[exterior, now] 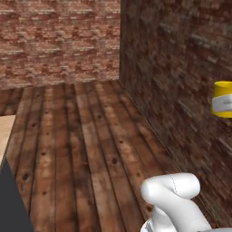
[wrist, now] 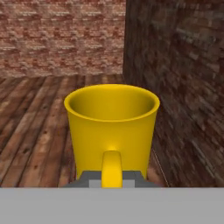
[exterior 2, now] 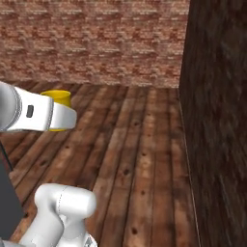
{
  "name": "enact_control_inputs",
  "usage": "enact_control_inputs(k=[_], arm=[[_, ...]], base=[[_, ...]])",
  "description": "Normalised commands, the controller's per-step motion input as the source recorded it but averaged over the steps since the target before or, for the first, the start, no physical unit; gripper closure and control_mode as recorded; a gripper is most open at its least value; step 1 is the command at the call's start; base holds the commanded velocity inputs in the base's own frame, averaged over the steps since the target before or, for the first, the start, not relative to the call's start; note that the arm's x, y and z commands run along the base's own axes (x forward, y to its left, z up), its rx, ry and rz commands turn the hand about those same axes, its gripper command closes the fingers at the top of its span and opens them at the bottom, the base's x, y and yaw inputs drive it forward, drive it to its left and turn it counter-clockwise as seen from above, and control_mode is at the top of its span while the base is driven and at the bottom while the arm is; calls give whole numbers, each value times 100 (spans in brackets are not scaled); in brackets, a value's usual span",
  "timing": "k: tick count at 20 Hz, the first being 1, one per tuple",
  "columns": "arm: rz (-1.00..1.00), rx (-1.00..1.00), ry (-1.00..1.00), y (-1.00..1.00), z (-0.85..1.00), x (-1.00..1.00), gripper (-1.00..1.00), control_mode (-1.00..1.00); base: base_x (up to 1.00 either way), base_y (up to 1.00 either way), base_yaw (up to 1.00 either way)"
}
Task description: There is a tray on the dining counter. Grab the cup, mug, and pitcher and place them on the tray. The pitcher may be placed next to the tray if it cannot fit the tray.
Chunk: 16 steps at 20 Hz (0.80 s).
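**A:** Where is the mug (wrist: 112, 127) relative to your fingers (wrist: 112, 178)?

**B:** In the hand view it sits right against them. You see its loop handle facing the camera at the bottom centre, with the grey finger tips flanking the handle on either side. The fingers are nearly pressed together, pinching the mug at its handle.

**A:** Is it resting on anything?

**B:** No. Your arm carries it in the air above the plank floor (exterior: 81, 136). In the left base view the mug (exterior: 223, 97) shows at the right edge, partly wrapped by the white hand. In the right base view the mug (exterior 2: 57, 98) peeks out yellow behind the white forearm at the left.

**A:** Describe it.

**B:** It is glossy golden yellow, a squat cone widening to a round open rim, with a smooth hollow inside. The floor below is dark worn wood with knots. A rough red brick wall (wrist: 61, 35) stands ahead and a darker brick wall (wrist: 183, 78) stands close on your right. A pale tan desk (exterior: 5, 129) corner shows at the left of the left base view.
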Motion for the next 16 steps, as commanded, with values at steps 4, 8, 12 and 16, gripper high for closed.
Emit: enact_control_inputs(k=[4,8,12,16], arm=[[0,0,0,0,0,0,100,100],[0,0,0,0,0,0,100,100],[0,0,0,0,0,0,100,100],[0,0,0,0,0,0,100,100]], base=[[100,0,12],[100,-1,18],[100,-2,29],[100,-21,37]])
